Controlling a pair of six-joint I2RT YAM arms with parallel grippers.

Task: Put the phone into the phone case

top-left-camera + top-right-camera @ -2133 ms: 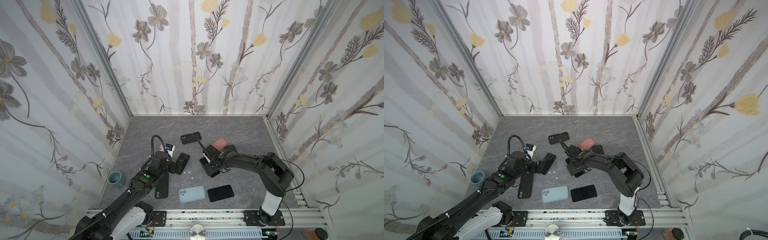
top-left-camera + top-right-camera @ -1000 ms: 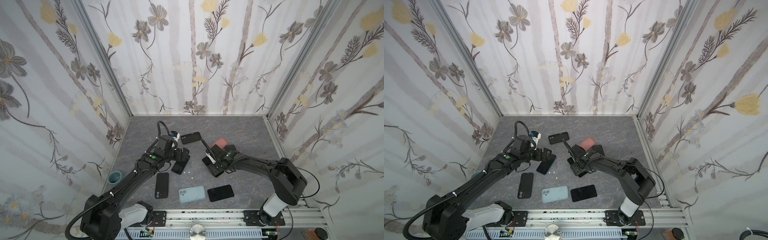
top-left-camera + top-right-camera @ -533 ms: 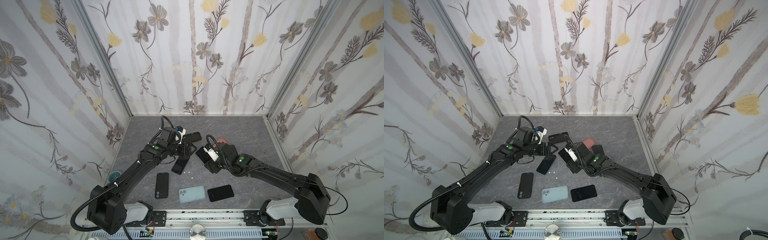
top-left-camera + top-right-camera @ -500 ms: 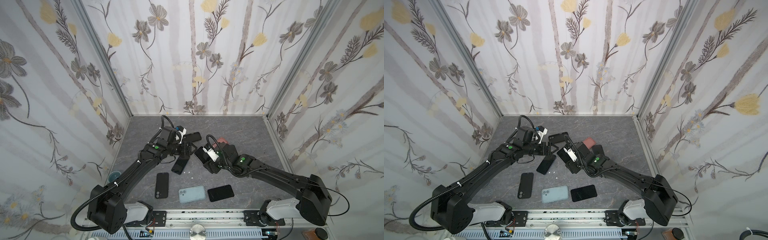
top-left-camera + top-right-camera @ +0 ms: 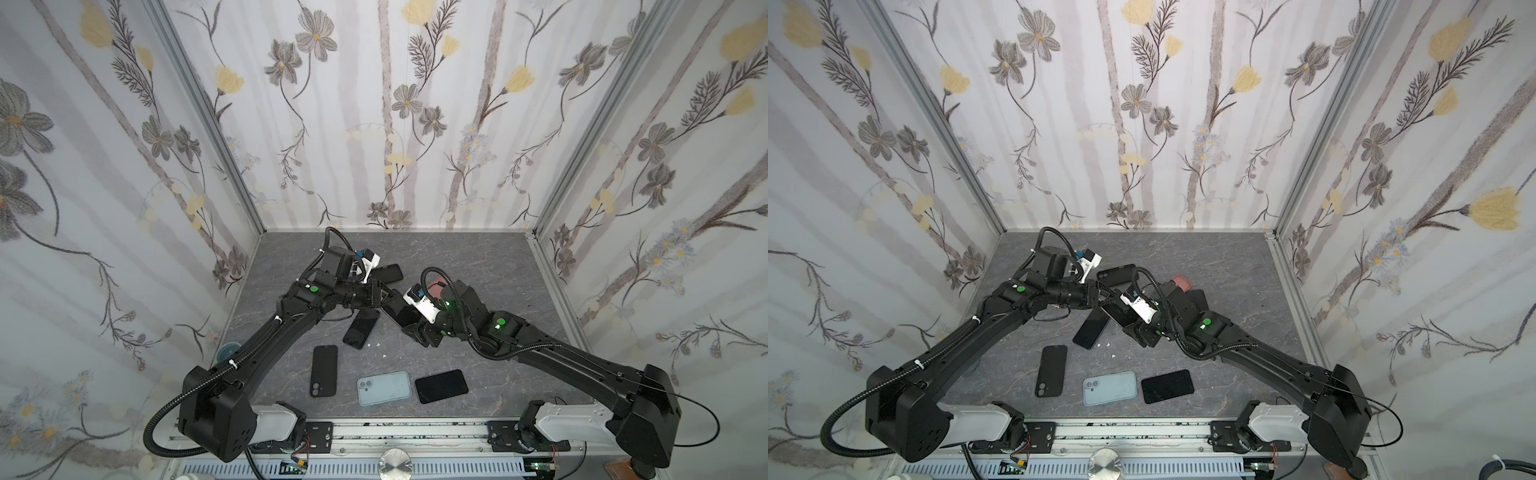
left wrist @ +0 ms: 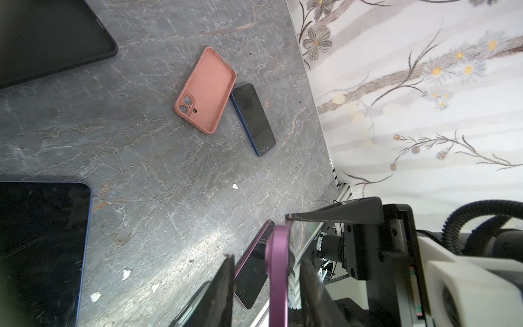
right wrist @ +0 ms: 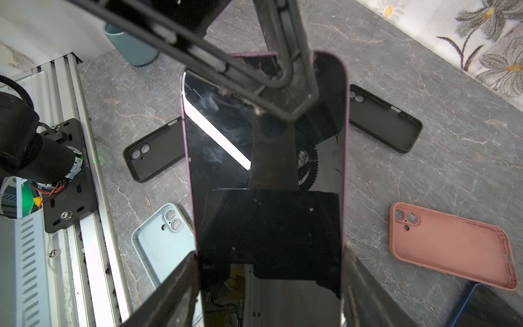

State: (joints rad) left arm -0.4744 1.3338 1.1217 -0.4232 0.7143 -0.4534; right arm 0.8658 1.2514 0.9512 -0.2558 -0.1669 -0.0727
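**A:** Where is the phone (image 7: 268, 220)?

**B:** Lifted off the table (image 5: 478, 257), near the middle, between the two arms. The right gripper (image 7: 270, 252) pinches it across its width, one finger on each long edge.

**A:** And the left gripper (image 6: 267, 257)?

**B:** It is at the phone's free end, with its jaws close on either side of the purple rim. They are spread, not clamped (the left wrist view shows a gap beside one finger).

**A:** What about the cases?

**B:** The pink case (image 6: 205, 90) lies hollow side up, to the right and farther back, touching a dark phone (image 6: 253, 119). The light blue case (image 5: 384, 387) lies near the front edge.
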